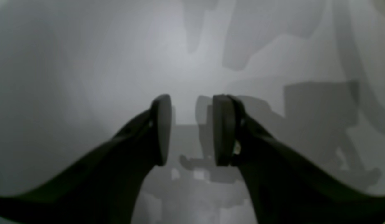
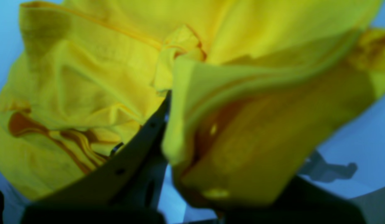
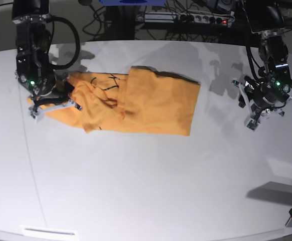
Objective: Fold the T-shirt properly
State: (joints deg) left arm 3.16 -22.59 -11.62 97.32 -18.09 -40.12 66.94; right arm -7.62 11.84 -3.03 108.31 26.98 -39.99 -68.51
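In the left wrist view, the left hand [image 1: 191, 130] hangs over bare grey bench [image 1: 86, 62] with its two fingers apart and nothing between them. No cloth shows here, so this arm has no part in the fold at this moment.

In the right wrist view, the right hand [image 2: 167, 130] is clamped on a bunched edge of the T-shirt [image 2: 96, 77]. One dark finger [image 2: 133, 146] shows beside the cloth; the other is hidden behind a thick yellow fold close to the lens. The picture is blurred, so which edge is pinched cannot be told from it.

In the base view, the T-shirt [image 3: 151, 103] lies on the white bench [image 3: 146, 191], toward the back and on the picture's left. The right hand [image 3: 55, 100] grips its crumpled end, while the left hand [image 3: 259, 108] waits well apart on the other side. One side looks already turned over the body, giving a rough oblong, but the gripped end is rumpled and uneven. I judge the fold roughly half done: that end needs smoothing and at least one more fold remains.

Count: one T-shirt, two hands, one bench.
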